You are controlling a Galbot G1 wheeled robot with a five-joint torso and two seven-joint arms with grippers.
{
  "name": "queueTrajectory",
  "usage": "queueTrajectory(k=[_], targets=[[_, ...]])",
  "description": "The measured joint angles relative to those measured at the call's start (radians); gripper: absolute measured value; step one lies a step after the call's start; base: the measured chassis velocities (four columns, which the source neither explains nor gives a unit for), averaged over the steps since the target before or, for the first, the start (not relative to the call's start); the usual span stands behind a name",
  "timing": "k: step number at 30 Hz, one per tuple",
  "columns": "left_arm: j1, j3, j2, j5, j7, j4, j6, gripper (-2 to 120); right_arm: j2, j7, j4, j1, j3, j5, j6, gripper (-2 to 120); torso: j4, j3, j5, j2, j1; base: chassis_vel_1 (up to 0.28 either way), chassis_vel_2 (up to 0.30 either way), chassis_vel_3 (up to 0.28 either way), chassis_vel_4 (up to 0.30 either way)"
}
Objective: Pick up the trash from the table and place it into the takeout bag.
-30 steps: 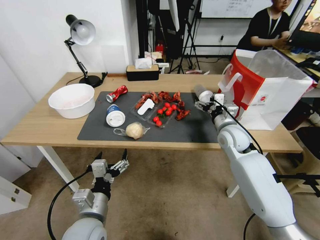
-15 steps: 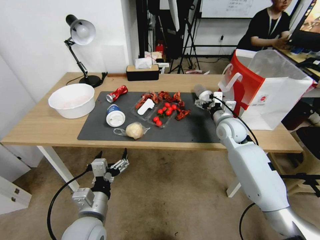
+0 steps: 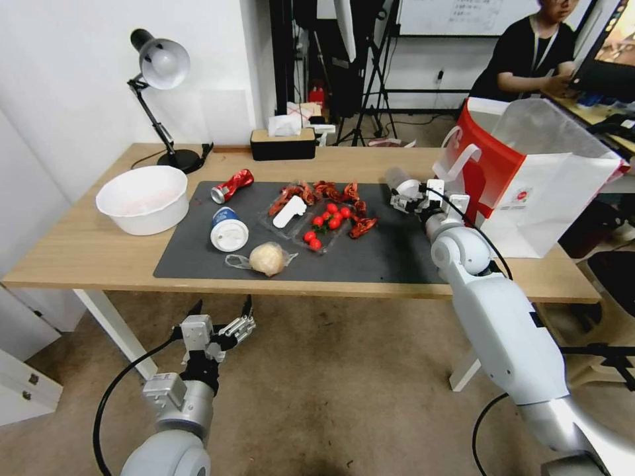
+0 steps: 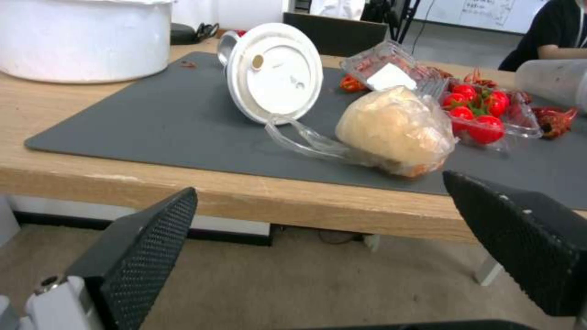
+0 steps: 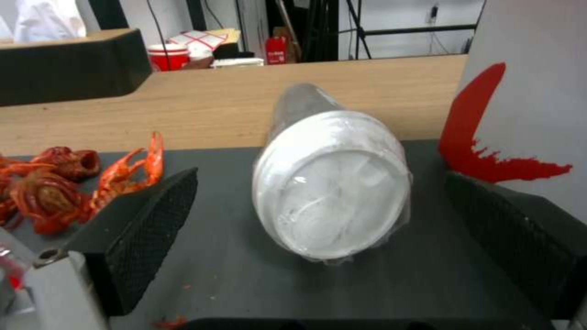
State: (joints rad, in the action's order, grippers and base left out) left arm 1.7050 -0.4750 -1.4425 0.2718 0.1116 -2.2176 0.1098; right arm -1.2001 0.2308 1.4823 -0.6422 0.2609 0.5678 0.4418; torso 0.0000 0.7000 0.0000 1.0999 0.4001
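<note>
Currently the right gripper, jaws spread wide, brackets the clear white-lidded cup lying at the mat's back edge beside the takeout bag, aligned to grasp. Left gripper waits open in front of the table.

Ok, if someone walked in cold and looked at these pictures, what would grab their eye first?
Probably the right gripper, open around the clear white-lidded cup lying on its side on the dark grey mat. Right beside it stands the tall red-and-white paper takeout bag. Mid-mat, bright red cherry tomatoes and crayfish shells stand out.
</note>
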Motion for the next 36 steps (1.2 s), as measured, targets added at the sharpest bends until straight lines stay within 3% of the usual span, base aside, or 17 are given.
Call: queueTrajectory(k=[36], targets=[[0.003, 0.003, 0.0, -0.003, 0.0, 0.001, 0.001, 100, -0.009, -0.053, -0.155, 0.106, -0.016, 0.006, -0.012, 100, 0.0, 0.0, 0.0, 0.0, 0.0, 0.0, 0.0, 0.0, 0.0]])
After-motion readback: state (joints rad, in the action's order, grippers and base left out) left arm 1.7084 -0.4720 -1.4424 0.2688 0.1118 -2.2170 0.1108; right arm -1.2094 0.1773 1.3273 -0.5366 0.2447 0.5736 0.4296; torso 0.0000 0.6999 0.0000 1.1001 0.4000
